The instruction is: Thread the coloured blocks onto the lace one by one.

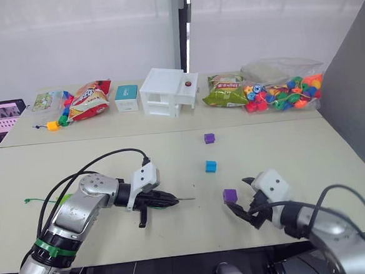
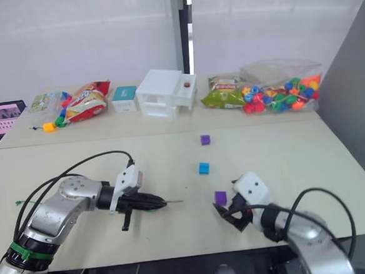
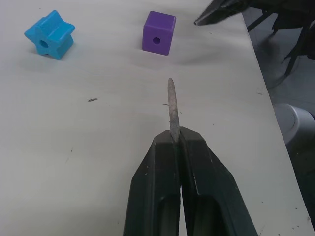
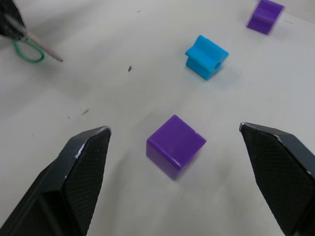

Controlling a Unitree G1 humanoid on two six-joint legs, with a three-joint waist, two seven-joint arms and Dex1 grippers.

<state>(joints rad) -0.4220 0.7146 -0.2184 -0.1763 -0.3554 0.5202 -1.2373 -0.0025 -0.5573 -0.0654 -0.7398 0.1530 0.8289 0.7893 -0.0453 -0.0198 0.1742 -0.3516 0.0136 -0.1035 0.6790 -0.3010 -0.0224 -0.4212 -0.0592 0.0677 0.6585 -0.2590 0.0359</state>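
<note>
While my left gripper (image 3: 176, 135) is pinching the lace (image 3: 171, 109) by its stiff tip, the tip is sticking out past the clenched fingers (image 3: 157, 187) toward the purple cube (image 4: 175, 145), and the green string is trailing back across the counter (image 1: 171, 150). I am seeing my right gripper (image 4: 174, 147) spread wide, released, one finger on each side of that cube without touching it. Beyond it, a blue star block (image 4: 206, 56) and another purple block (image 4: 266, 14) are lying apart.

Purple cube (image 4: 175, 144), blue star block (image 4: 207, 57), green lace (image 4: 28, 51), black claw fingers (image 4: 81, 169)
</note>
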